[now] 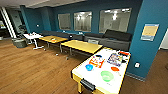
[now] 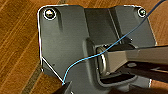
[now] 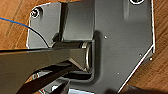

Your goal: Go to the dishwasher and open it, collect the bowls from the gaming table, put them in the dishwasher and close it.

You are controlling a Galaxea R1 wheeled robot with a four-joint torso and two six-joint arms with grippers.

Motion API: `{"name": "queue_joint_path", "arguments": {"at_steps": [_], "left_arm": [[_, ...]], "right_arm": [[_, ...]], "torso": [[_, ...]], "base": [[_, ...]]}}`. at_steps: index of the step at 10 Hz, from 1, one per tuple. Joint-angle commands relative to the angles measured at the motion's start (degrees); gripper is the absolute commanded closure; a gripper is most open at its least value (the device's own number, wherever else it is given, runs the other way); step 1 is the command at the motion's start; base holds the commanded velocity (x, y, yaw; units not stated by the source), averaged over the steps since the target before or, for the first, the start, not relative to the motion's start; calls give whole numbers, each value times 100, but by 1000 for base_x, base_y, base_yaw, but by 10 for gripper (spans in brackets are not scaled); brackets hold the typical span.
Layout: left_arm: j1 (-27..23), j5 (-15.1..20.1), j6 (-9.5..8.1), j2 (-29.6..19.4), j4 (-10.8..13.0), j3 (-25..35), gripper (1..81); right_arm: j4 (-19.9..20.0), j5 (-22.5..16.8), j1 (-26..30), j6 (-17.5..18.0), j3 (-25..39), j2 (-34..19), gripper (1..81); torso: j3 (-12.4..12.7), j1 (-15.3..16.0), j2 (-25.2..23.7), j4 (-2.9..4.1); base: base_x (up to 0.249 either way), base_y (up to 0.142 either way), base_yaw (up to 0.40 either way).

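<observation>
While neither pincer's opening can be told, both bowls (image 1: 107,75) sit on the gaming table (image 1: 82,73).

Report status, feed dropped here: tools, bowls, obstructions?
Tools: state unreadable. Blue bowl and green bowl on gaming table, near end. Boxes lie behind them.

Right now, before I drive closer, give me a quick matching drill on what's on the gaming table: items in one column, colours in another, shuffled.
Items on the gaming table:
1. small bowl
2. larger bowl
3. table top
4. slot at the near end

Colours:
A. black
B. light green
C. white
D. bright blue

Pairs: 1-D, 2-B, 3-C, 4-A
</observation>
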Motion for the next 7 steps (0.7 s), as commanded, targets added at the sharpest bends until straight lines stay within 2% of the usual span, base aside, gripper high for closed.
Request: {"name": "queue_joint_path", "arguments": {"at_steps": [1, 7], "left_arm": [[-217, 300, 5, -23, -12, 15, 10], [-217, 292, 5, -23, -12, 15, 10]], "right_arm": [[6, -307, 253, 4, 20, 6, 10], [15, -307, 235, 12, 11, -12, 10]], "torso": [[0, 0, 0, 0], [0, -2, -2, 0]], "base": [[134, 123, 0], [126, 123, 0]]}}
